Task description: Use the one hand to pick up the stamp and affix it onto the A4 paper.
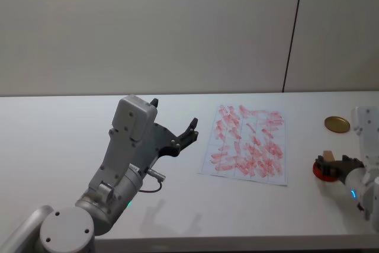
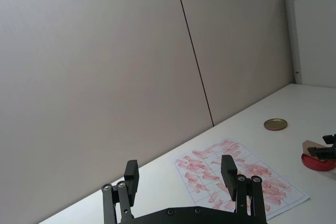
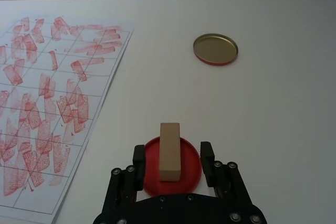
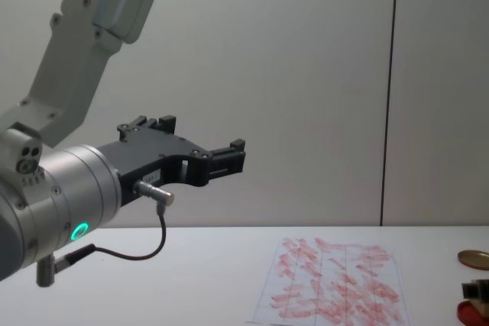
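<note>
**Stamp Pick-Up: Position, Grip Point and Handling**

1. Location. The small pale beige wooden-looking stamp (image 3: 169,150) stands on end on a flat round red ink pad (image 3: 191,157). The pad sits at the near right of the white table (image 1: 59,146). It lies to the right of the white grid-lined A4 paper (image 1: 249,143), which is covered in red-pink marks. A flat round brass-coloured disc (image 1: 337,124) lies farther back, well apart from the pad.

2. Working arm. The black two-finger right gripper (image 3: 172,152) is down at the pad. Its fingers are spread, one on each side of the stamp. Red pad shows in the gap on both sides, so nothing is gripped yet.

3. Idle arm. The black left gripper (image 1: 174,114) hangs raised above the table to the left of the paper. Its fingers are apart and hold nothing.

4. Handling, as judged from the room:
   - The block looks light and rigid, so a moderate squeeze should be enough.
   - Take hold on the two flat long sides, above the pad's rim and clear of the inked bottom face.
   - The smooth sides may slip if the hold is off-centre, so centre the block between the fingers before closing.
   - Wet ink may cling to the block, so lift it straight up.
   - The paper is thin and loose. Press squarely down and pull away vertically, or the sheet may slide or smear.
</note>
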You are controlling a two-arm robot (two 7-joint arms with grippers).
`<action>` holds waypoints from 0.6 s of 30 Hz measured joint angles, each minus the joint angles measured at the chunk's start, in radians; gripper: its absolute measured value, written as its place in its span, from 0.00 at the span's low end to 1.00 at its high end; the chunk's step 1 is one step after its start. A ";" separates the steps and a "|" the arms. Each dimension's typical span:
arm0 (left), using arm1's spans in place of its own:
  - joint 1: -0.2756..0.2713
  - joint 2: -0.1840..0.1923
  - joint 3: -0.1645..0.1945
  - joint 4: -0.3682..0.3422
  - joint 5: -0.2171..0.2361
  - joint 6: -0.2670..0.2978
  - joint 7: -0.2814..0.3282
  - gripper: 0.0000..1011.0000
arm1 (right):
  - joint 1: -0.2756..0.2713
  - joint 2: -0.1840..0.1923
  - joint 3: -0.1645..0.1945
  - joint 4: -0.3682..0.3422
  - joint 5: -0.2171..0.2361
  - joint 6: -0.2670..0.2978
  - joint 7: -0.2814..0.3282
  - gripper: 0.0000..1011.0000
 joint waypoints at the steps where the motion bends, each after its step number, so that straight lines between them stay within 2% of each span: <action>1: 0.000 0.000 0.000 0.000 0.000 0.000 0.000 0.98 | 0.005 -0.002 -0.001 0.007 -0.003 0.004 -0.003 0.63; 14: 0.000 0.000 0.000 0.000 0.000 0.000 0.000 0.98 | 0.031 -0.014 -0.006 0.057 -0.017 0.023 -0.023 0.23; 18: 0.000 0.000 0.000 0.000 0.000 0.000 0.000 0.98 | 0.036 -0.017 -0.006 0.066 -0.020 0.027 -0.029 0.21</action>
